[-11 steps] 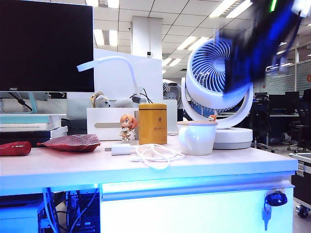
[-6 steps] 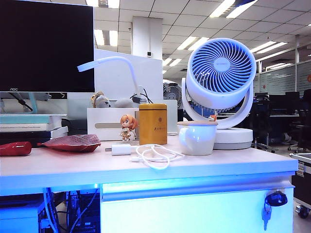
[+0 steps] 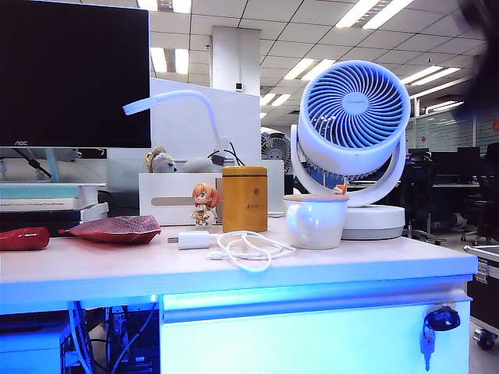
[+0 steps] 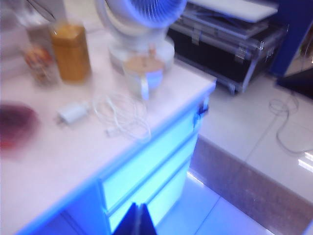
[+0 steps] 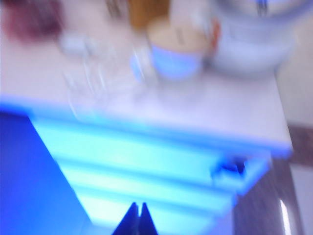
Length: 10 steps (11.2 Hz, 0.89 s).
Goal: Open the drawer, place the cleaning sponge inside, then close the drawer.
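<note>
r arm gone from fan; left gripper, right gripper closed above drawer.

Bench carrying: fan, white mug, yellow canister, figurine, charger with coiled cable (white), red pouch.

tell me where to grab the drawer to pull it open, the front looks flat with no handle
Judging by its shape, hook the top edge of the drawer from the front, under the lip of the desktop: the flat front shows no handle, only a key lock at its right end. Both the left gripper and the right gripper are shut, clear of it.
</note>
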Motion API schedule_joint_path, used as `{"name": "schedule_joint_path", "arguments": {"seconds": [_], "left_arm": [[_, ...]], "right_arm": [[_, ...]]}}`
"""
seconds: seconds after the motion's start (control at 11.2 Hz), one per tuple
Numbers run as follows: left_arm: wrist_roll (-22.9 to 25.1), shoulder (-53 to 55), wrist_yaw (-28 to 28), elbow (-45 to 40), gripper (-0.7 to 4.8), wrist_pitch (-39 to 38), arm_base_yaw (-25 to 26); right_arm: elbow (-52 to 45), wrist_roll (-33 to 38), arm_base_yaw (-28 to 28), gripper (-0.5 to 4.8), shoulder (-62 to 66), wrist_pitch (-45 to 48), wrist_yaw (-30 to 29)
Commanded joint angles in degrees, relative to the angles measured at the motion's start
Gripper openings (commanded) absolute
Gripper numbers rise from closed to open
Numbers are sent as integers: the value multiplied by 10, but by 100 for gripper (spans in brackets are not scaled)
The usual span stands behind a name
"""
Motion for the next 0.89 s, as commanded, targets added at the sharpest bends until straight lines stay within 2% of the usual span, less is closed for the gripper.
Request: {"name": "schedule_joint_path", "arguments": {"seconds": [0.09,0.18,0.27,0.36,0.45,0.54,0.63,0.72,0.89], "left_arm": [[0,5,0,-139,-6,198,0],[-2,7,-6,-237,-6,334,0],[-16,9,-69,-279,-6,342,0],[-21,8,-83,-286,-6,343,1],[-21,-36,-88,-320,-6,345,71],[-21,-76,-50,-335,-6,342,157],[-21,-89,-33,-339,-6,341,186],[-21,-177,45,-351,-6,243,362],[68,-177,77,-351,-6,227,374]], "right_arm": [[-1,12,1,-8,-1,-41,-2],[-1,12,1,-8,-2,-50,6],[-1,12,1,-8,-2,-50,-1],[-1,12,1,-8,-2,-50,-1],[-1,12,1,-8,-2,-50,-1],[-1,12,1,-8,-2,-50,-1],[-1,12,1,-8,-2,-50,-1],[-1,12,1,-8,-2,-49,-1],[-1,12,0,-8,-2,-49,2]]}}
